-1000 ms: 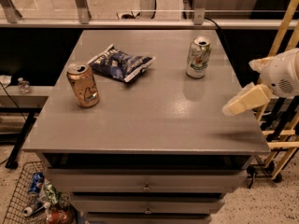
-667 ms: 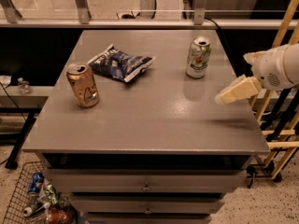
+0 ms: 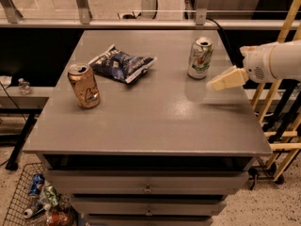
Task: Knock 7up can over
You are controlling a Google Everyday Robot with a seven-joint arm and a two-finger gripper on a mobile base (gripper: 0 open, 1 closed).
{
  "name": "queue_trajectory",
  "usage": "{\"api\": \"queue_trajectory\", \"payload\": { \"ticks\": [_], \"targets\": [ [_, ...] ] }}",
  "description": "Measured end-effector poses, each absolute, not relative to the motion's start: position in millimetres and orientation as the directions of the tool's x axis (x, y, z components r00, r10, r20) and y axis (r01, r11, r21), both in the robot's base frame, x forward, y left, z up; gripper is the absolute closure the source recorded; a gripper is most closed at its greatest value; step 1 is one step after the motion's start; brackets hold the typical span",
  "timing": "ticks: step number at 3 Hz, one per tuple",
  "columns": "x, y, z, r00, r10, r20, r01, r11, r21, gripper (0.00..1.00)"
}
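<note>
Grey metal tabletop lay nearest me, above its drawers, with the tan-orange drink can upright at its left. Further in on the right, the cream-coloured gripper had swept leftward from the table's edge over the last second. It hung low just beside the white-silver 7up can with green markings, not touching it. I could not tell whether the gripper was open or closed. The 7up can still stood upright at the right rear, with a crumpled dark blue snack bag well to its left. I judged a further leftward push should topple it.
</note>
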State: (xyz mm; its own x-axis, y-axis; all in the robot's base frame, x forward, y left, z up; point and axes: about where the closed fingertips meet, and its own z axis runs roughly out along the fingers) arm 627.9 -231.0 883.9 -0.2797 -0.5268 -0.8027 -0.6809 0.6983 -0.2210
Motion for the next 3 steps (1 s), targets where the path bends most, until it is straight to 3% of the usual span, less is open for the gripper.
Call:
{"api": "queue_trajectory", "payload": {
  "ticks": [3],
  "targets": [
    [675, -196, 880, -0.249, -0.351, -0.902, -0.643, 0.757, -0.117, 0.00]
  ]
}}
